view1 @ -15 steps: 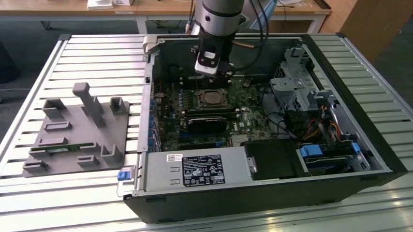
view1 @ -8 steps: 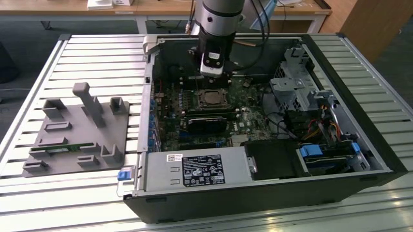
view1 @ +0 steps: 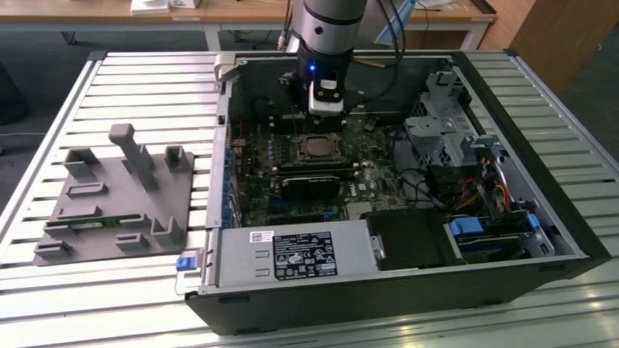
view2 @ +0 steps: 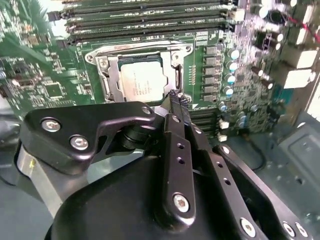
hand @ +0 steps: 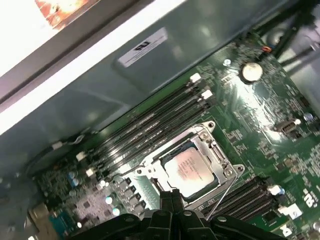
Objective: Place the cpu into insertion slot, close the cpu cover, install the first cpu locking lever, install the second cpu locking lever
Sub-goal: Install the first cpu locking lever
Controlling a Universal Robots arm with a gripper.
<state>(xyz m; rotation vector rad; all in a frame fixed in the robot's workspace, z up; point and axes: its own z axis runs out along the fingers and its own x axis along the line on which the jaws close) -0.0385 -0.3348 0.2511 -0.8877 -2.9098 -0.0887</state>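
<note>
Status: cpu (hand: 192, 167) seated in insertion slot (view1: 317, 148), cpu cover (view2: 111, 77) apparently lying flat over it, gripper (view2: 178, 96) fingers (view2: 176, 122) pressed together just beside the slot's corner, a narrow tip suited to pressing a locking lever (hand: 223, 195).

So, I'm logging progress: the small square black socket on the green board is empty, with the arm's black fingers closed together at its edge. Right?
Not empty: a small square pale-metal chip lies in that socket, as both wrist views show. The black fingers are closed together at its edge.
</note>
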